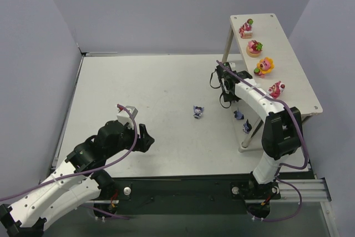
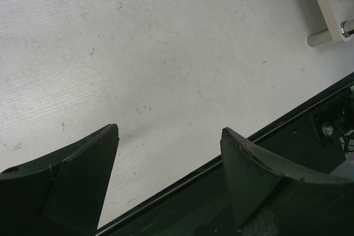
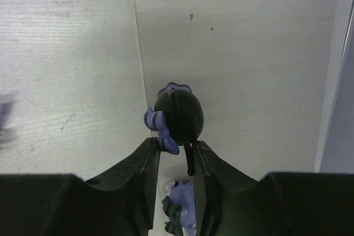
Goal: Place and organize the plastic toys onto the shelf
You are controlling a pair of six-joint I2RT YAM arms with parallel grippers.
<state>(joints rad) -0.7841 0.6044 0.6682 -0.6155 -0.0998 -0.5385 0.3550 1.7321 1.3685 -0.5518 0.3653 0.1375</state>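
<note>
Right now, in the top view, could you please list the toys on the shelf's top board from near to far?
pink-white toy → orange flower toy → red tart toy → pink cake toy

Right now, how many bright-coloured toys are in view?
4, in a row on the shelf top board: far-end toy, red toy, orange toy, nearest pink toy. More may hide beneath it.

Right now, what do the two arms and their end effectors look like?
The left arm and right arm both have white links with black joint housings. A purple cable runs along each. The left end effector and right end effector each have two matte black, wedge-shaped fingers.
</note>
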